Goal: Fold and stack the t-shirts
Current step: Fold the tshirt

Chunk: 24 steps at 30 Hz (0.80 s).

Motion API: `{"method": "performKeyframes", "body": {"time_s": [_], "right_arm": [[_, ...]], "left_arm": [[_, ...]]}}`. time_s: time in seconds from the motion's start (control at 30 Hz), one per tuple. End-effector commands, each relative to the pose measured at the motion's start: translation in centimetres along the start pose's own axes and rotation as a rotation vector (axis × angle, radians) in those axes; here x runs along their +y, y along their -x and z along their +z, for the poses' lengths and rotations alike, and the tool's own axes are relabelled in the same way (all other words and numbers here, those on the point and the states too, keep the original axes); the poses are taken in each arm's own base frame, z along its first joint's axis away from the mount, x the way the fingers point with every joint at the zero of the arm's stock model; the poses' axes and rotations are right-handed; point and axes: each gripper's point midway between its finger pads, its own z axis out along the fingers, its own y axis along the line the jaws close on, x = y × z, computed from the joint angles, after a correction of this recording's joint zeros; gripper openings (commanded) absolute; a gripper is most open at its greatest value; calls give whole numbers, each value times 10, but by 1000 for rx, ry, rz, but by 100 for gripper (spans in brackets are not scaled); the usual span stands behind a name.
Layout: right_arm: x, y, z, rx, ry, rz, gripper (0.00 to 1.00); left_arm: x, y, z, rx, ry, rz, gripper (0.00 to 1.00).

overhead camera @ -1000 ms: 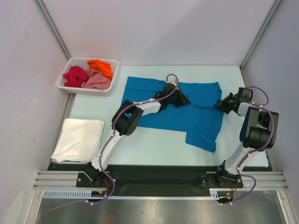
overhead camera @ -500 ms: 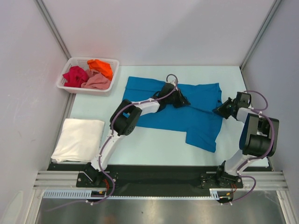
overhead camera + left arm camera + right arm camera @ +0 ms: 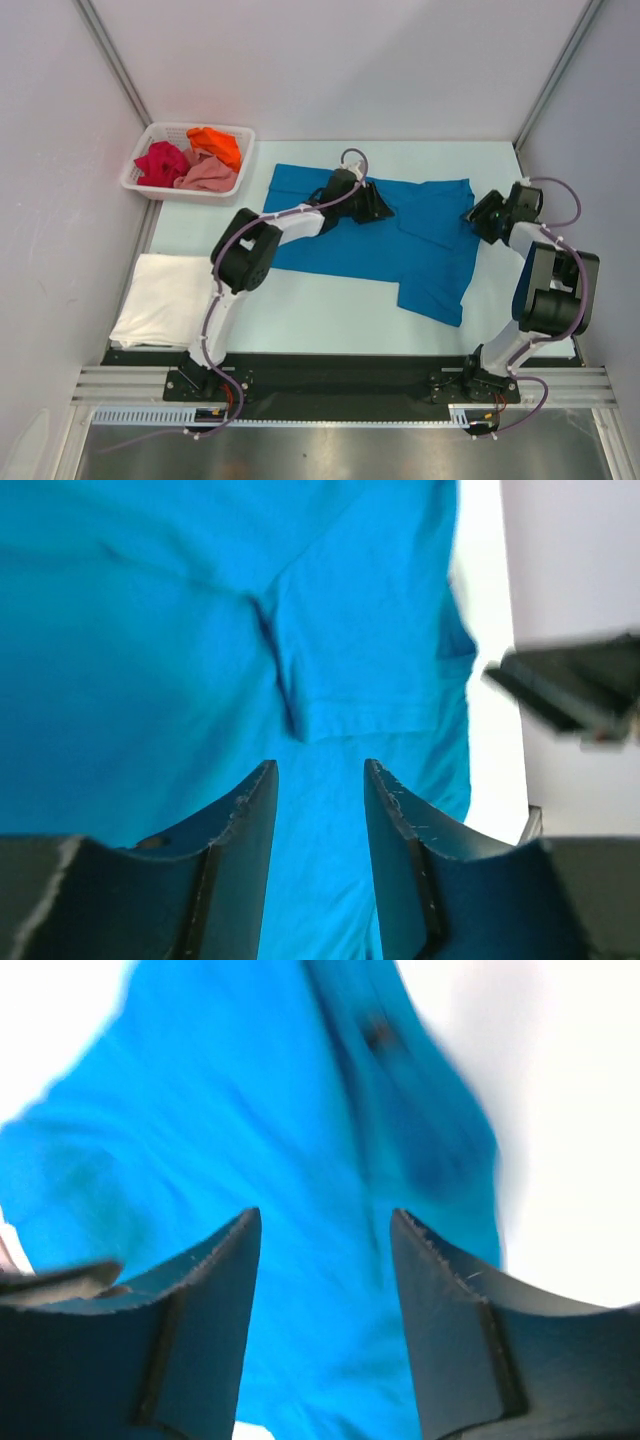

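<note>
A bright blue t-shirt (image 3: 420, 250) lies spread on the table, one part hanging toward the front right. My left gripper (image 3: 380, 205) hovers over its upper middle, open, nothing between the fingers (image 3: 250, 810); blue cloth (image 3: 200, 630) fills that wrist view. My right gripper (image 3: 478, 218) stands open at the shirt's right edge, above the blue cloth (image 3: 250, 1130), fingers (image 3: 225, 1260) apart and empty. A folded white t-shirt (image 3: 168, 298) rests at the front left. Crimson (image 3: 160, 163), orange (image 3: 216, 145) and dusty pink (image 3: 208, 175) shirts sit crumpled in the basket.
The white slotted basket (image 3: 138, 188) stands at the back left corner. Walls enclose the table on the left, back and right. The black rail (image 3: 340, 375) with both arm bases runs along the near edge.
Both grippers have opened and let go of the blue shirt. The left gripper shifted left and back; the right gripper stayed at the shirt's right edge.
</note>
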Motion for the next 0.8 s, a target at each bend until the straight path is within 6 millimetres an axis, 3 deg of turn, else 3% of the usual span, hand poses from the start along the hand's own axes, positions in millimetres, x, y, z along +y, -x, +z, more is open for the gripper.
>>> {"method": "performKeyframes", "body": {"time_s": [0.0, 0.03, 0.07, 0.13, 0.17, 0.23, 0.37, 0.57, 0.77], "right_arm": [[35, 79, 5, -184, 49, -106, 60], [36, 84, 12, -182, 47, -111, 61], [42, 97, 23, -187, 61, -124, 63], [45, 109, 35, -194, 63, -152, 66], [42, 112, 48, -164, 52, -152, 68], [44, 121, 56, -160, 53, -176, 68], [49, 138, 82, -148, 69, -208, 69], [58, 143, 102, -142, 107, -211, 55], [59, 141, 120, -127, 101, -216, 50]], "left_arm": [[-22, 85, -53, -210, -1, 143, 46], [-20, 98, -60, -244, 9, 152, 46], [-4, 117, -67, -277, 37, 153, 46], [12, 139, -65, -297, 53, 136, 43], [31, 156, -69, -311, 65, 92, 39], [43, 171, -65, -309, 25, 59, 37], [74, 204, -81, -374, 18, -5, 36], [110, 211, -83, -397, 64, -56, 36], [136, 211, -86, -406, 118, -114, 35]]}}
